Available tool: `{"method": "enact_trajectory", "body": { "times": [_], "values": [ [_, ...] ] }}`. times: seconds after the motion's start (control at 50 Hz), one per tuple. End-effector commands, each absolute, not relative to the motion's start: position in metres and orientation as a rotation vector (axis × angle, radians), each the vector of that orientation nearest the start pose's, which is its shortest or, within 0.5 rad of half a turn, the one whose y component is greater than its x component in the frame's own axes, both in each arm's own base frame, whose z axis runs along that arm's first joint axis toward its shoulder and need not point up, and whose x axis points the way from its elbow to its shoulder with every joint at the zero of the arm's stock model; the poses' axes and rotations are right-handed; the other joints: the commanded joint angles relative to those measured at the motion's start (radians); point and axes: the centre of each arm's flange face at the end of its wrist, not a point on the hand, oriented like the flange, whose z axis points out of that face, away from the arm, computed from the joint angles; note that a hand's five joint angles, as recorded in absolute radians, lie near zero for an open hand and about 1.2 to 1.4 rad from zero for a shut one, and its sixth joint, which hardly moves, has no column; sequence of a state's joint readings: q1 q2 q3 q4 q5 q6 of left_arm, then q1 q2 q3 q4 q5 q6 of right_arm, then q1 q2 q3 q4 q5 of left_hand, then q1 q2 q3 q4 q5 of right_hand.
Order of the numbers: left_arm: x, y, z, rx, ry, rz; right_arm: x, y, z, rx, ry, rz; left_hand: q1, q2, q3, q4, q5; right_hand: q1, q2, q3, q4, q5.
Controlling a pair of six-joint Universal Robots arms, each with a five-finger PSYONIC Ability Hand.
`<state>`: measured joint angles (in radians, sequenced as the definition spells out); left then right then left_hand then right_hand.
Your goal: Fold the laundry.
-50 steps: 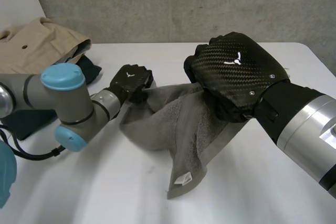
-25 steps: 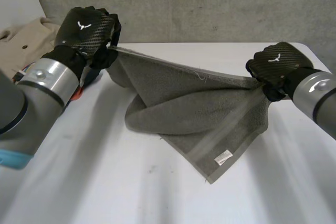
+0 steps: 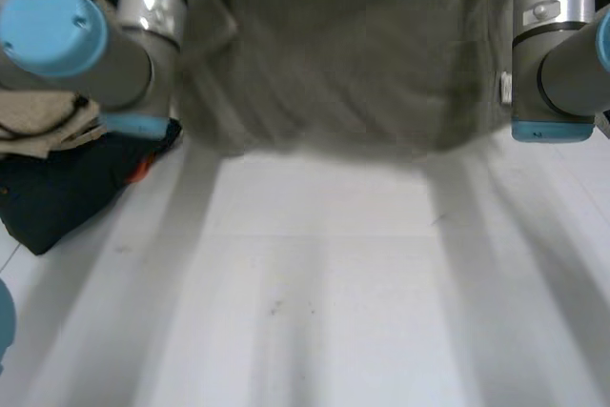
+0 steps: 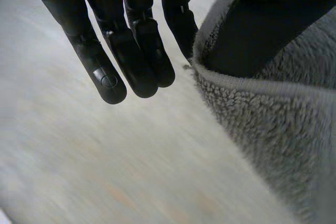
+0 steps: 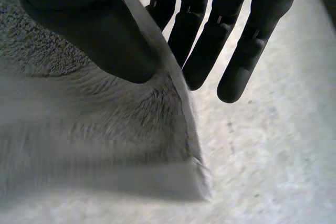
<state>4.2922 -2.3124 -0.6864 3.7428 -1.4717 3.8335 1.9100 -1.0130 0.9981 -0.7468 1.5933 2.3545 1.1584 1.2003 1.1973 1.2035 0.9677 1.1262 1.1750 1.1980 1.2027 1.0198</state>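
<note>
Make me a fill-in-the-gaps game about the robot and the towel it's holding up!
1. The towel held up between the two arms is ____ in colour.
2. The left hand and the right hand each pinch the towel's edge between fingers and ____.
3. A beige garment and a dark blue garment lie on the white table beside the robot's ____ arm.

Missing words: grey; thumb; left.
</note>
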Motion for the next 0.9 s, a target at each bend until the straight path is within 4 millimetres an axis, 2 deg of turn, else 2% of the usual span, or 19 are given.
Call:
{"method": "enact_trajectory", "body": {
  "times": [0.02,0.08,0.12,0.16,0.18,0.2,0.24,0.26,0.28,0.32,0.34,0.4,0.5,0.56,0.6,0.68,0.72,0.8,0.9],
  "values": [
    [-0.321,-0.377,0.363,0.751,1.018,-2.768,0.273,-0.384,0.334,-0.922,1.465,-3.089,0.238,0.196,0.199,0.193,0.254,0.270,0.221,0.198,0.194,0.202],
    [-0.321,-0.364,0.325,0.846,1.185,-2.704,0.272,-0.376,0.317,-1.005,1.565,-2.995,0.238,0.196,0.199,0.193,0.254,0.270,0.221,0.198,0.194,0.202],
    [-0.318,-0.353,0.295,0.918,1.320,-2.633,0.268,-0.369,0.293,-1.103,1.689,-2.870,0.238,0.196,0.199,0.193,0.254,0.270,0.221,0.198,0.194,0.202],
    [-0.315,-0.342,0.279,0.959,1.404,-2.590,0.266,-0.364,0.274,-1.166,1.780,-2.770,0.238,0.196,0.199,0.193,0.254,0.270,0.221,0.198,0.194,0.202],
    [-0.314,-0.336,0.270,0.983,1.449,-2.564,0.263,-0.358,0.255,-1.227,1.868,-2.658,0.238,0.196,0.199,0.193,0.254,0.270,0.221,0.198,0.194,0.202],
    [-0.311,-0.324,0.250,1.034,1.548,-2.502,0.263,-0.354,0.246,-1.257,1.905,-2.604,0.238,0.196,0.199,0.193,0.254,0.270,0.221,0.198,0.194,0.202],
    [-0.307,-0.313,0.230,1.078,1.647,-2.437,0.260,-0.346,0.228,-1.312,1.981,-2.489,0.238,0.196,0.199,0.193,0.254,0.270,0.221,0.198,0.194,0.202],
    [-0.305,-0.308,0.220,1.096,1.695,-2.401,0.258,-0.335,0.209,-1.367,2.056,-2.361,0.238,0.196,0.199,0.193,0.254,0.270,0.221,0.198,0.194,0.202],
    [-0.299,-0.293,0.194,1.155,1.816,-2.300,0.257,-0.331,0.203,-1.386,2.080,-2.315,0.238,0.196,0.199,0.193,0.254,0.270,0.221,0.198,0.194,0.202],
    [-0.297,-0.285,0.182,1.189,1.871,-2.248,0.253,-0.315,0.181,-1.452,2.152,-2.149,0.238,0.196,0.199,0.193,0.254,0.270,0.221,0.198,0.194,0.202],
    [-0.295,-0.272,0.165,1.237,1.946,-2.177,0.252,-0.310,0.175,-1.468,2.172,-2.102,0.238,0.196,0.199,0.193,0.254,0.270,0.221,0.198,0.194,0.202],
    [-0.293,-0.254,0.148,1.306,2.037,-2.079,0.248,-0.294,0.158,-1.509,2.237,-1.941,0.238,0.196,0.199,0.193,0.254,0.270,0.221,0.198,0.194,0.202],
    [-0.289,-0.242,0.144,1.344,2.118,-1.996,0.235,-0.285,0.144,-1.512,2.329,-1.808,0.238,0.196,0.199,0.193,0.254,0.270,0.221,0.198,0.194,0.202],
    [-0.287,-0.240,0.156,1.338,2.112,-2.005,0.222,-0.288,0.147,-1.448,2.390,-1.806,0.183,0.141,0.144,0.138,0.199,0.270,0.221,0.198,0.194,0.202],
    [-0.286,-0.239,0.164,1.332,2.101,-2.020,0.217,-0.289,0.151,-1.401,2.406,-1.821,-0.165,-0.207,-0.204,-0.210,-0.149,0.270,0.221,0.198,0.194,0.202],
    [-0.282,-0.238,0.176,1.301,2.090,-2.050,0.206,-0.291,0.156,-1.287,2.447,-1.830,-0.548,-0.589,-0.586,-0.593,-0.531,0.270,0.221,0.198,0.194,0.202],
    [-0.276,-0.241,0.179,1.243,2.126,-2.059,0.197,-0.296,0.157,-1.218,2.482,-1.827,-0.861,-0.903,-0.900,-0.906,-0.845,0.270,0.221,0.198,0.194,0.202],
    [-0.253,-0.252,0.188,1.059,2.226,-2.079,0.189,-0.299,0.159,-1.152,2.512,-1.824,-0.886,-0.928,-0.925,-0.931,-0.870,0.270,0.221,0.198,0.194,0.202],
    [-0.231,-0.260,0.182,0.850,2.412,-2.046,0.185,-0.300,0.159,-1.134,2.515,-1.811,-0.863,-0.905,-0.902,-0.908,-0.847,0.270,0.221,0.198,0.194,0.202]
  ]
}}
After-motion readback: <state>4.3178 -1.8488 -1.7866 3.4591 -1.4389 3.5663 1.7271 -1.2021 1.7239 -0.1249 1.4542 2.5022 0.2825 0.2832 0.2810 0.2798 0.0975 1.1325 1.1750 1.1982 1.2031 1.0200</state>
